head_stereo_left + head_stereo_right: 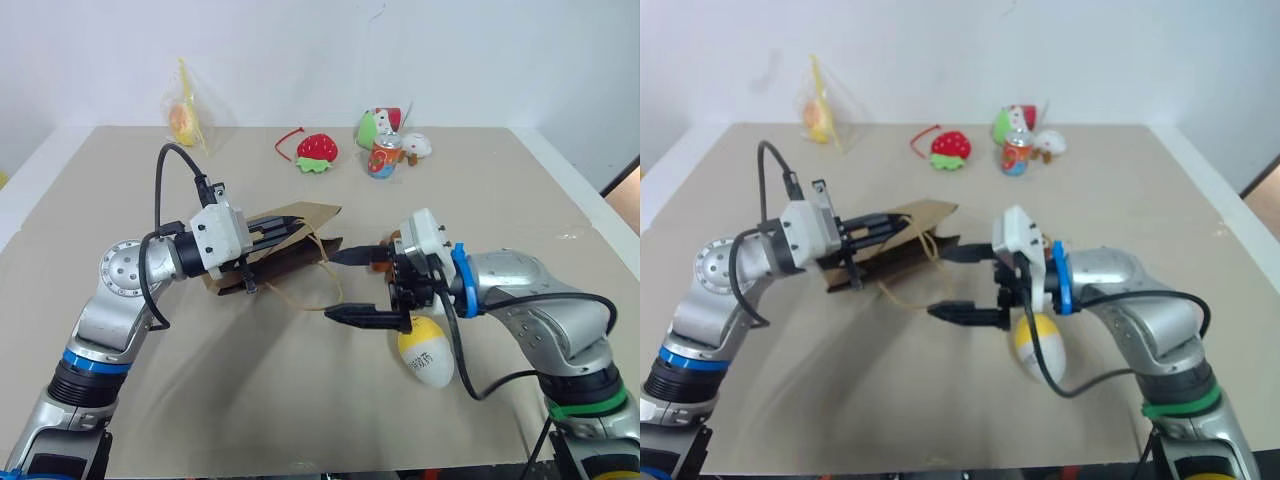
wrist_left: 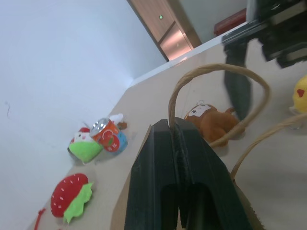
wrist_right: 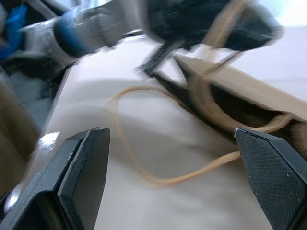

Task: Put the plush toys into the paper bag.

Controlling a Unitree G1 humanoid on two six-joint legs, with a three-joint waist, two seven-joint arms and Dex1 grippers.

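Note:
The brown paper bag (image 1: 300, 248) lies on its side at mid-table, its mouth facing right. My left gripper (image 1: 288, 232) is shut on one of the bag's cord handles. The other handle (image 1: 312, 292) sticks out above the table. My right gripper (image 1: 345, 287) stands open just in front of the bag's mouth, one finger on each side of that loose handle (image 3: 158, 179). The brown monkey plush (image 2: 213, 122) lies behind the right gripper, mostly hidden in the eye views. The yellow-and-white egg plush (image 1: 425, 350) lies under the right wrist.
Along the back of the table are a red strawberry plush (image 1: 317, 150), a small can (image 1: 384, 155), white-and-green toys (image 1: 375, 125) and a clear yellowish plastic bag (image 1: 188, 115). The table's front edge runs close below my arms.

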